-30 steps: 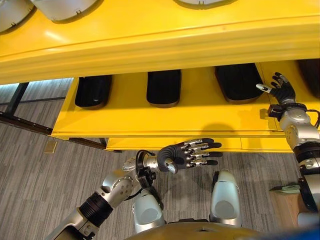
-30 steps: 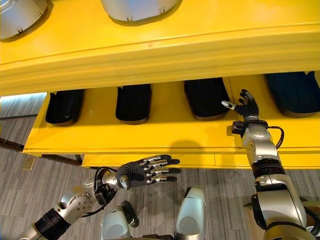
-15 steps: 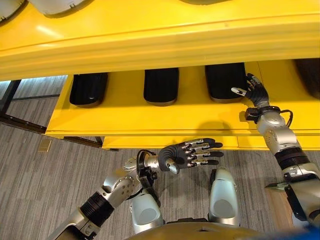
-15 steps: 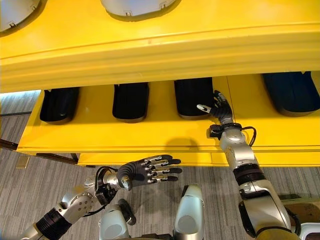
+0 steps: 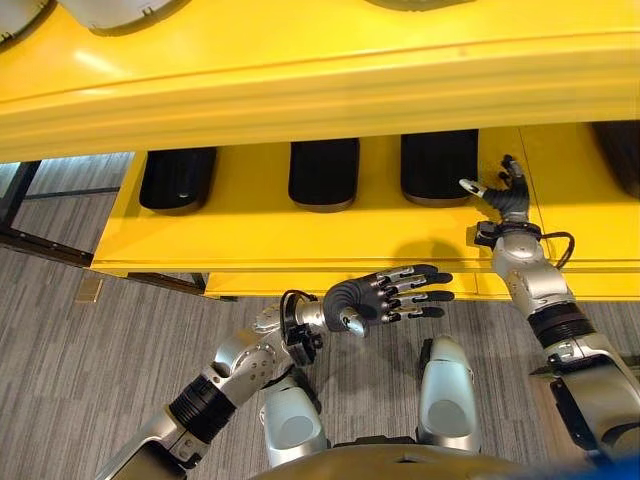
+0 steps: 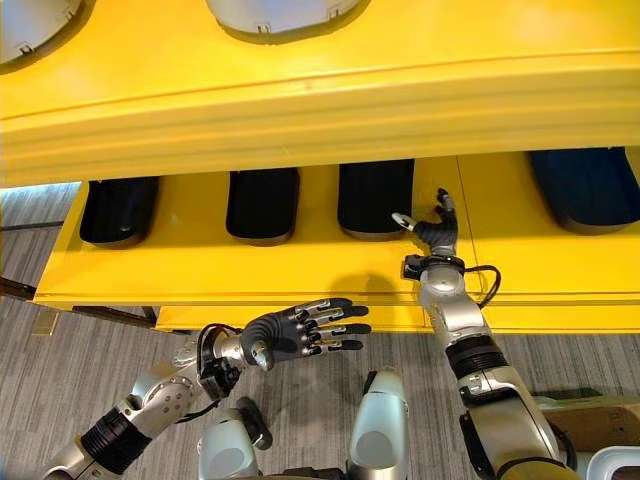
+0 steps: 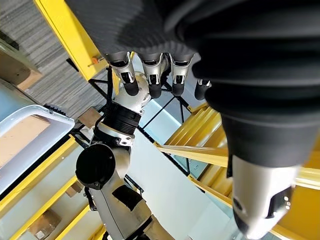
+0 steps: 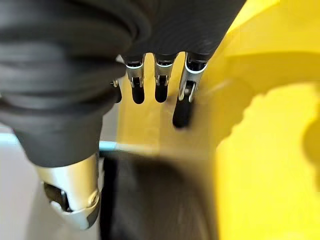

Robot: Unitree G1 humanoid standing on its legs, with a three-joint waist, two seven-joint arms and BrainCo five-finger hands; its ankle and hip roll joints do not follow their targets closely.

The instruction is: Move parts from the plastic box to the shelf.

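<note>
Three black oblong parts lie in a row on the yellow shelf point(image 5: 300, 235): a left one point(image 5: 180, 178), a middle one point(image 5: 323, 172) and a third point(image 5: 438, 167). A further dark part point(image 6: 585, 187) lies at the far right. My right hand point(image 5: 503, 198) is open on the shelf just right of the third part, its thumb at that part's near right corner. In the right wrist view its fingers point(image 8: 161, 80) are straight, with the black part point(image 8: 150, 200) close by. My left hand point(image 5: 385, 298) is open, holds nothing, and hovers in front of and below the shelf's front edge.
An upper yellow shelf point(image 5: 330, 80) overhangs the row and carries pale grey shell parts point(image 6: 280, 15). Grey carpet floor lies below. A dark frame point(image 5: 30, 235) runs at the left, with a small tan piece point(image 5: 88, 291) on the floor. A brown box point(image 6: 600, 420) stands at the lower right.
My right hand has moved left along the shelf, and the third black part has slid left and straightened, closer to the middle one. My left hand has stayed almost in place.
</note>
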